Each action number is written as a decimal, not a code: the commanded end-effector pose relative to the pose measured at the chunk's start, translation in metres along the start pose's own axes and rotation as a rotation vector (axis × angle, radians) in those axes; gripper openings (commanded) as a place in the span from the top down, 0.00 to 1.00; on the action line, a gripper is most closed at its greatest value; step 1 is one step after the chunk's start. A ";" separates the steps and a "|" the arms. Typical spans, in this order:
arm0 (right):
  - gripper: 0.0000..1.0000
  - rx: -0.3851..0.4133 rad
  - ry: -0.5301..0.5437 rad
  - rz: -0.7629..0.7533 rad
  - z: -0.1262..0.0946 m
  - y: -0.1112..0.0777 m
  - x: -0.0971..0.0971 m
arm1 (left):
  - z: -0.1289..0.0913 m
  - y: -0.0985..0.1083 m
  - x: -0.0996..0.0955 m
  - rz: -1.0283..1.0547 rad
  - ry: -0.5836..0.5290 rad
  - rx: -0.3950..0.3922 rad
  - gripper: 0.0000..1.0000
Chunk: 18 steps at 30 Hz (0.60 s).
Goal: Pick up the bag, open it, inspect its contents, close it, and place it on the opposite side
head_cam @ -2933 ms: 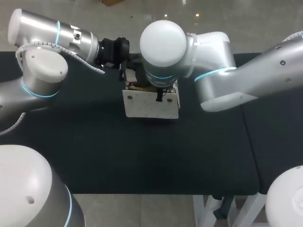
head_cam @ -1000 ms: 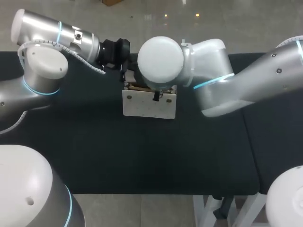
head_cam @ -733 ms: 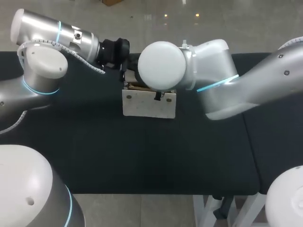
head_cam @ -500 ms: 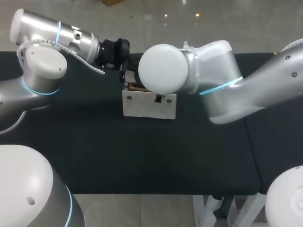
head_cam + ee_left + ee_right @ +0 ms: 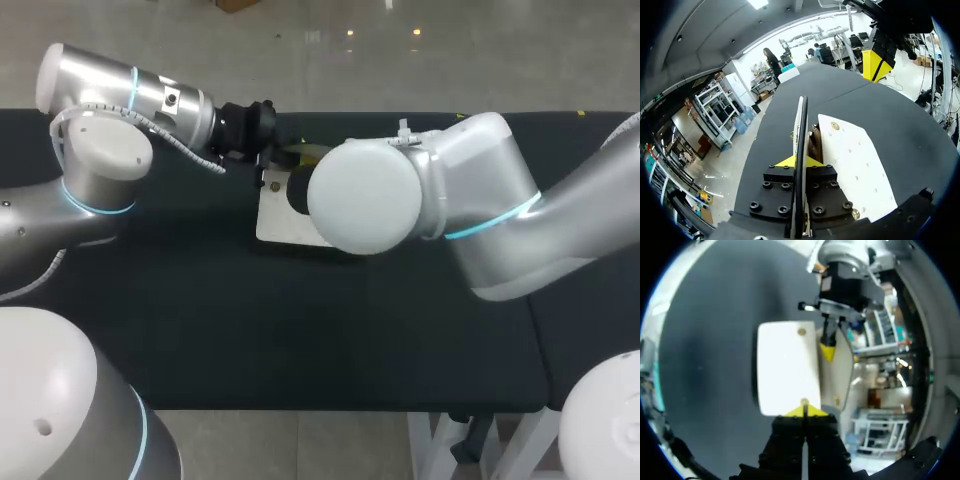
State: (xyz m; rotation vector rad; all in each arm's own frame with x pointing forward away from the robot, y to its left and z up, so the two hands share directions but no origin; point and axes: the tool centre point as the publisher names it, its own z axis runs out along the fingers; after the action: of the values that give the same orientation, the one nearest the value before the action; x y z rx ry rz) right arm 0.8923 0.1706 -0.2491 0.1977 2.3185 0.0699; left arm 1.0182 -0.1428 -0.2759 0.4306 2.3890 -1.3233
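My right arm has drawn back and risen off the bag; the right gripper has its fingers pressed together, empty. The left gripper still pinches the bag's far wall, far-middle on the surface. The mouth gapes, so I judge inspection comes next.

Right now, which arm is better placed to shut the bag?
Probably left: the left pincer grips the bag by its wall, while the right pincer hangs clear of it.
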 end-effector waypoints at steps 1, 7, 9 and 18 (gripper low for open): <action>1.00 -0.008 -0.005 -0.004 -0.002 -0.001 0.009 | -0.002 0.005 0.006 0.012 -0.006 0.031 1.00; 1.00 -0.033 0.060 -0.008 0.004 0.005 0.025 | -0.003 0.002 0.018 0.054 0.010 0.027 1.00; 1.00 -0.027 0.076 -0.008 0.007 0.006 0.027 | -0.005 -0.002 0.021 0.035 0.018 -0.009 1.00; 1.00 -0.027 0.076 -0.008 0.007 0.006 0.027 | -0.005 -0.002 0.021 0.035 0.018 -0.009 1.00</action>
State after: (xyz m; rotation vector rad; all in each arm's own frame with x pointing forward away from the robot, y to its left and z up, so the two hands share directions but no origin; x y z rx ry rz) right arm 0.8792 0.1793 -0.2725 0.1739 2.3914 0.1099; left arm 0.9991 -0.1387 -0.2820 0.4826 2.3951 -1.2953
